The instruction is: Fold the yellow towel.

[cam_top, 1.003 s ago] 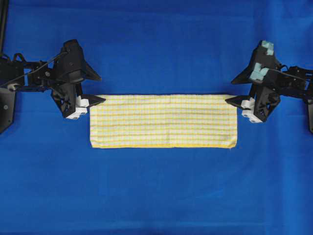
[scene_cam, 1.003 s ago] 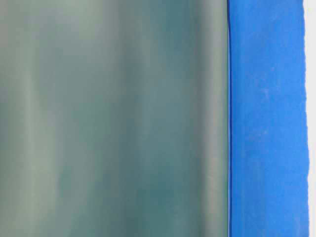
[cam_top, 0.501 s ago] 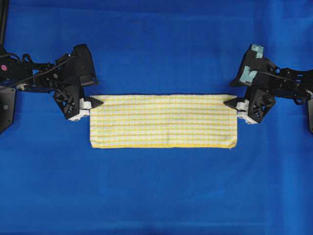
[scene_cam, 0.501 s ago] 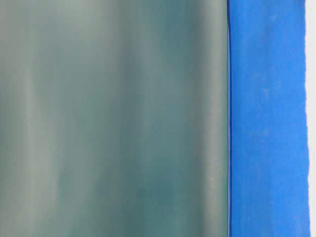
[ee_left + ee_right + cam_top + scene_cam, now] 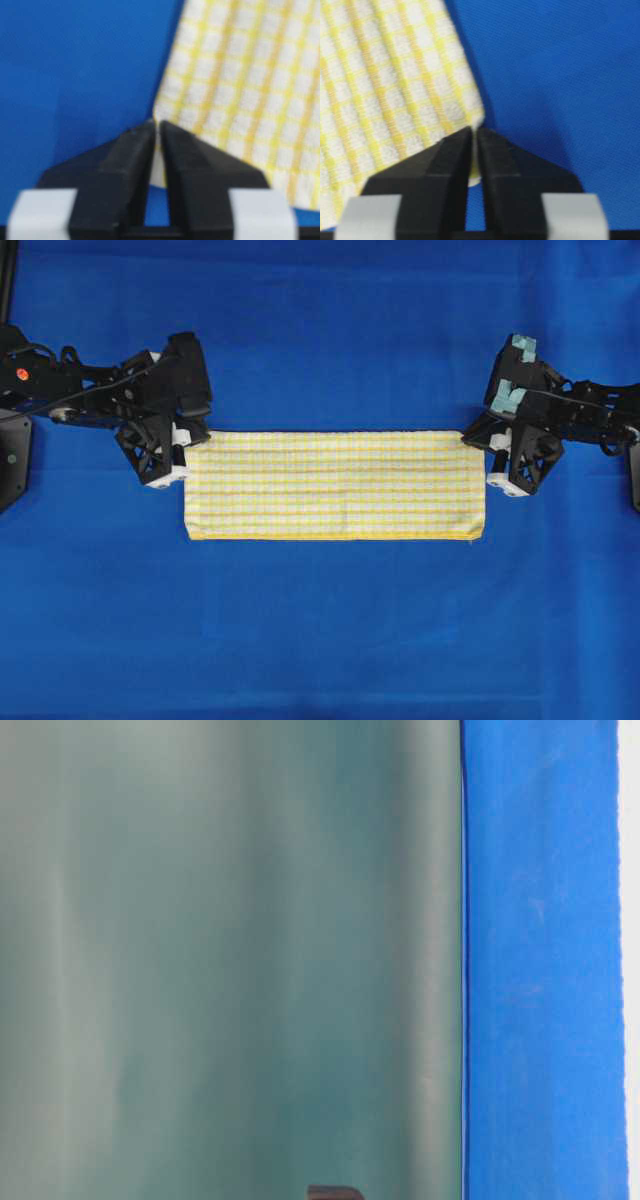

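Both the left gripper and right gripper had jaws pinched on the yellow towel's far corners; lifting evenly together should keep the fold square.

This looks like a robot lab bench: a plain blue cloth covers the whole work surface to every edge of the overhead frame, and two black robot arms, one from the left and one from the right, reach in over it.
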{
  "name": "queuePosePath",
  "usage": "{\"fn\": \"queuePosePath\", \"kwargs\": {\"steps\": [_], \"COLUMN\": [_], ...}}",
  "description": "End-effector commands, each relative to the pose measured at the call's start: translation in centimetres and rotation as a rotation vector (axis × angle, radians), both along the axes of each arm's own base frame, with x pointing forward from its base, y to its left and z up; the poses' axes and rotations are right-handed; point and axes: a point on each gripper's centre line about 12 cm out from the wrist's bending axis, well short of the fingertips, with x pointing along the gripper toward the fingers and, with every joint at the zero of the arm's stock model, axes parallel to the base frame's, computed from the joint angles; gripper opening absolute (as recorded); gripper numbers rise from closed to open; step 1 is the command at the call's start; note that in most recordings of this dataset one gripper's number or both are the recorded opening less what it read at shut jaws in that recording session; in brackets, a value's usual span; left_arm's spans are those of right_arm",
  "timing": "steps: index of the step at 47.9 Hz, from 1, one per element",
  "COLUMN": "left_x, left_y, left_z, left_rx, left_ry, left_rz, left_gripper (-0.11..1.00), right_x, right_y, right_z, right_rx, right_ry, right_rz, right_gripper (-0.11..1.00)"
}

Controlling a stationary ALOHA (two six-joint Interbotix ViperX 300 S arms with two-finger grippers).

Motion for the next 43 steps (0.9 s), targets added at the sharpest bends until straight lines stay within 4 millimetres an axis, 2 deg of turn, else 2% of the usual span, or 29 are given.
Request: {"fn": "queuePosePath", "kwargs": {"steps": [1,11,22,26,33,43], "left_x": [0.0,0.5,1.1,1.4,1.2,0.2], "left_y": [0.1,0.4,1.5,1.6,1.6,1.1], "left_z": [0.5,2.6,6.2,8.0,9.9,11.4], "left_rx": [0.005,0.03,0.06,0.076,0.091,0.091], "left_ry": [0.024,-0.015,-0.08,-0.121,-0.17,-0.226], "left_rz": [-0.016,-0.044,-0.039,-0.05,-0.057,-0.053], "left_gripper": [0.01,0.01,0.01,0.01,0.01,0.01], "right_x": [0.3,-0.2,-0.5,-0.5,-0.5,-0.4], "right_y": [-0.2,-0.3,-1.2,-1.4,-1.4,-1.4], "right_z": [0.9,2.7,5.6,6.8,8.6,9.0], "right_rx": [-0.01,-0.018,-0.033,-0.042,-0.056,-0.06], "right_ry": [-0.036,-0.093,-0.153,-0.178,-0.224,-0.235], "right_rz": [0.002,-0.002,-0.002,0.003,0.018,0.017], "right_gripper": [0.03,0.03,0.03,0.03,0.03,0.03]}}
